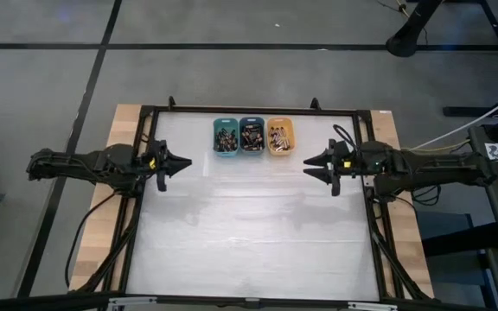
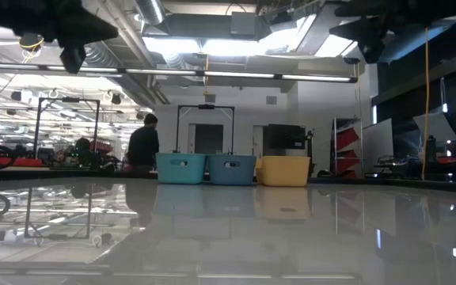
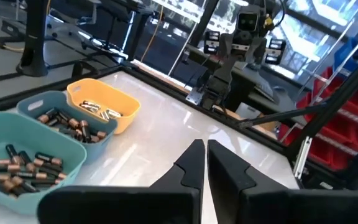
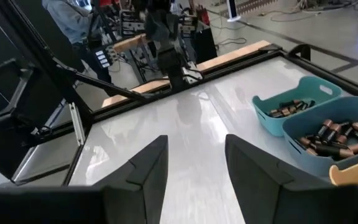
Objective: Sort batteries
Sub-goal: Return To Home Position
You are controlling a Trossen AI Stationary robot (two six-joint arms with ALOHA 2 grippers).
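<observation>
Batteries, location: all the batteries (image 3: 67, 121) in view lie inside the three bins at the far middle of the table; no loose cell shows on the tabletop in any view.
Batteries, form: small cylinders, dark bodies, many with coppery bands, silvery ends; heaped at random angles.
Contents by bin: teal bin (image 2: 180, 169) and blue bin (image 2: 232, 169) both hold dark, copper-banded cells; orange bin (image 2: 283, 171) holds fewer, paler and more metallic.
Bins: smooth moulded plastic, rounded corners, low walls; side by side in a row, touching or nearly so.
Progress, judged: sorting appears finished; nothing seems left but parking the arms.
Left gripper (image 3: 205, 144): over the table's left edge, pointing inward, well apart from the bins; fingers drawn together to a thin slit, holding nothing.
Right gripper (image 4: 194, 140): over the right edge, facing the left one; fingers partly open, holding nothing.
Fingers: matt black, wedge-shaped, tapering to points.
Table (image 1: 249, 250): white, glossy, reflecting the ceiling lights; dark metal frame around it, bare wood at both sides.
Background: a person (image 2: 142, 144) stands beyond the table, away from the work.
</observation>
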